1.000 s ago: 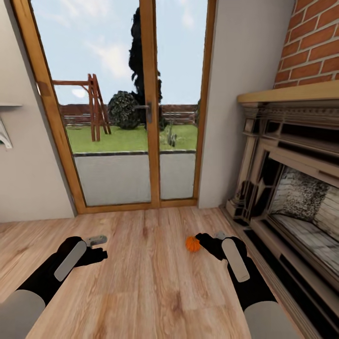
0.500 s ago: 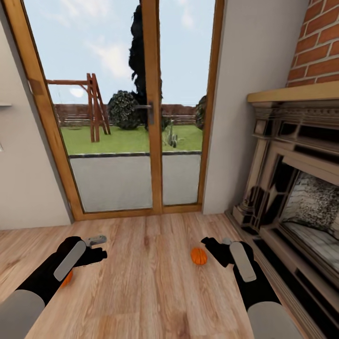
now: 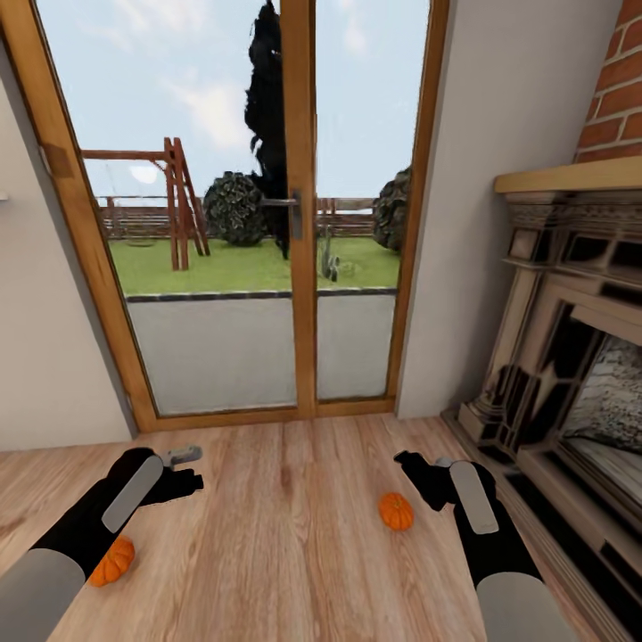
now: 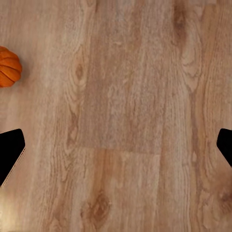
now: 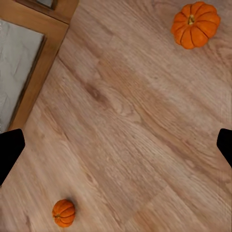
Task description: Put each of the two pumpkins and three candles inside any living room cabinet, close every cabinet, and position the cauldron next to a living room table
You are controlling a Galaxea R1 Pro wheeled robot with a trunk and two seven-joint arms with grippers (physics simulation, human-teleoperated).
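Both pincers, left [image 3: 183, 457] and right [image 3: 417, 471], gape empty — 2 ribbed orange pumpkins [image 3: 396, 512] [image 3: 111, 562] on the wood-plank floor [image 3: 285, 553] may roll if nudged.

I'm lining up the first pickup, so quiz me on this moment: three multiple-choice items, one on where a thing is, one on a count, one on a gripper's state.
1. Where does the pumpkin nearer the right gripper lie?
A. on the mantel shelf
B. on the wood floor
C. outside on the grass

2. How many pumpkins can be seen?
A. one
B. two
C. four

3. How does the right gripper stand?
A. open and empty
B. shut on a pumpkin
C. shut on a candle

Answers:
1. B: the pumpkin nearer the right gripper sits on the wood floor, just beside the right gripper and not touching it.
2. B: that one plus a second pumpkin by the left forearm; the right wrist view shows both.
3. A: in the right wrist view the fingertips stand wide apart with bare floor between them.
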